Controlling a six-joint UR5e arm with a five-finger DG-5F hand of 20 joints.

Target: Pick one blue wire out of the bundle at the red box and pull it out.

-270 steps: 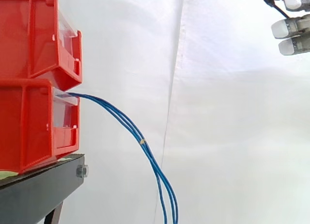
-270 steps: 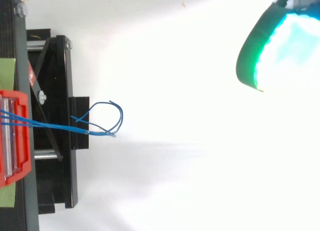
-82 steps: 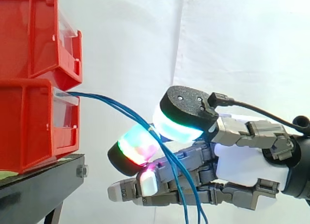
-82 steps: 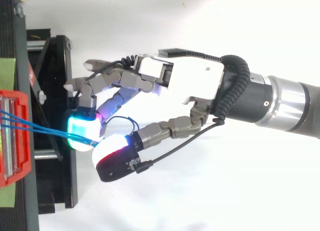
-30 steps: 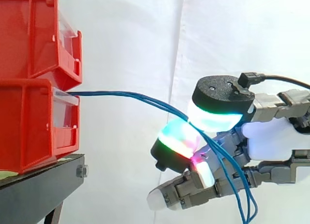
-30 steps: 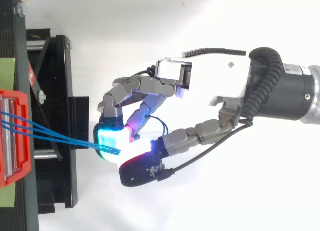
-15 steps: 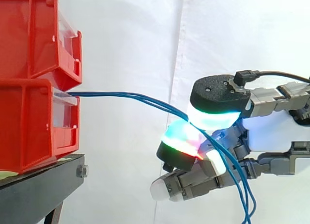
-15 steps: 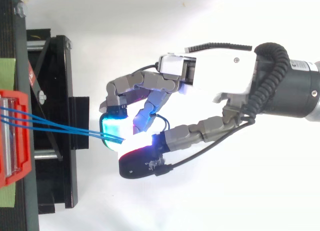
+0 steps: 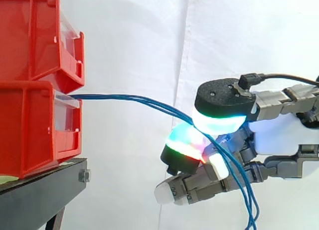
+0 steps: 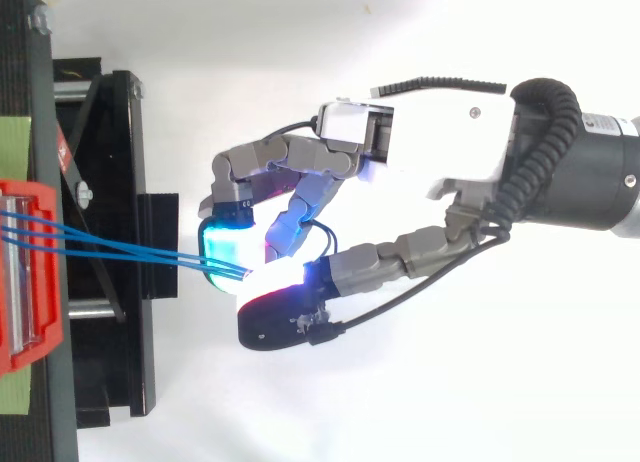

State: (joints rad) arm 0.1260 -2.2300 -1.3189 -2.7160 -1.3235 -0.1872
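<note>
The hand (image 10: 440, 142) pinched the blue wires (image 9: 134, 98).
The wires ran almost flat from the front of the lower red box (image 9: 30, 130) to the glowing fingertips (image 9: 185, 140), then hung down.

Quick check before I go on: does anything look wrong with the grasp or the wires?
No. All the blue wires coming out of the lower red bin converge into the pinch of the hand, between its glowing fingers. It seems to hold the whole bundle, not one wire. Nothing stands out.
</note>
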